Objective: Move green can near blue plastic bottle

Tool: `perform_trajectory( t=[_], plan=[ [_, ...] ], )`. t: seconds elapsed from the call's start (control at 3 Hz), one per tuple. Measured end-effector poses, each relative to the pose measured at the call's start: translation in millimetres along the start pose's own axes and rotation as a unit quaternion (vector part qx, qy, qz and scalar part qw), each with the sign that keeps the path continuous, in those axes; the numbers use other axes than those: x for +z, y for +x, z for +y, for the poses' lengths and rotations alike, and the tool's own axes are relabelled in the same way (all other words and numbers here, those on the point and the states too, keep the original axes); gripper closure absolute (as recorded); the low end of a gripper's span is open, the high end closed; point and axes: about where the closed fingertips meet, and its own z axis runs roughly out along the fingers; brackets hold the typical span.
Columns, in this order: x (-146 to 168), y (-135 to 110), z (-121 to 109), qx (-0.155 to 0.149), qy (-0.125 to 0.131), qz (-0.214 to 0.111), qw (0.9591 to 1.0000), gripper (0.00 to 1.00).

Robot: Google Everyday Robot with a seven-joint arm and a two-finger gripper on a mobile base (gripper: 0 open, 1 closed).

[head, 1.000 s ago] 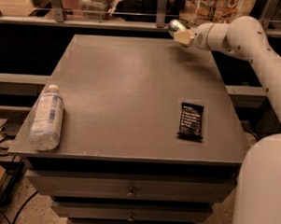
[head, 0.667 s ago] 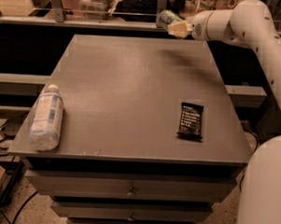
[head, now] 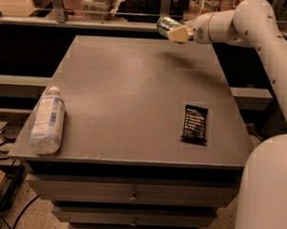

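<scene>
Inspector: Shifted since the earlier frames are the gripper (head: 172, 30) and the green can (head: 165, 24). Both have been carried leftward along the far edge of the table (head: 126, 77). No other item is seen to have been moved.

Operator: How are the fingers (head: 180, 36) set?

Inspector: They are clenched on the green can. The can is held tilted rather than upright, projecting to the left of the fingers. It is kept clear of the table surface, above the far edge.

Operator: Where is the blue plastic bottle (head: 48, 119) located?

Inspector: It is laid on its side well apart from the fingers, nearer than them and far to their left, at the table's near left corner. Its white cap is pointed toward the far side. No contact is made between bottle and can.

Operator: What else is recorded?

Inspector: A flat black wrapper (head: 195, 123) is laid on the table, nearer than the fingers and slightly to their right. It is well apart from both the can and the bottle. The white arm (head: 252, 18) is extended from the right of the fingers, and a faint shadow is cast on the table just below them. Drawers (head: 130, 197) are seen under the tabletop.
</scene>
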Motion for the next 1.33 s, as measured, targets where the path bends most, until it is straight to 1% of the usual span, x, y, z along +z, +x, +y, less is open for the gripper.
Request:
perform_trajectory(
  t=[0.33, 0.67, 1.0, 1.33],
  plan=[
    [11.8, -9.8, 56.5, -0.053, -0.074, 0.008, 0.9958, 1.0],
    [17.5, -7.7, 115.4, -0.094, -0.141, 0.014, 0.9854, 1.0],
    [17.0, 14.4, 199.6, -0.113, -0.24, 0.02, 0.9638, 1.0],
    [11.5, 31.0, 244.6, -0.116, -0.287, 0.021, 0.9507, 1.0]
  ],
)
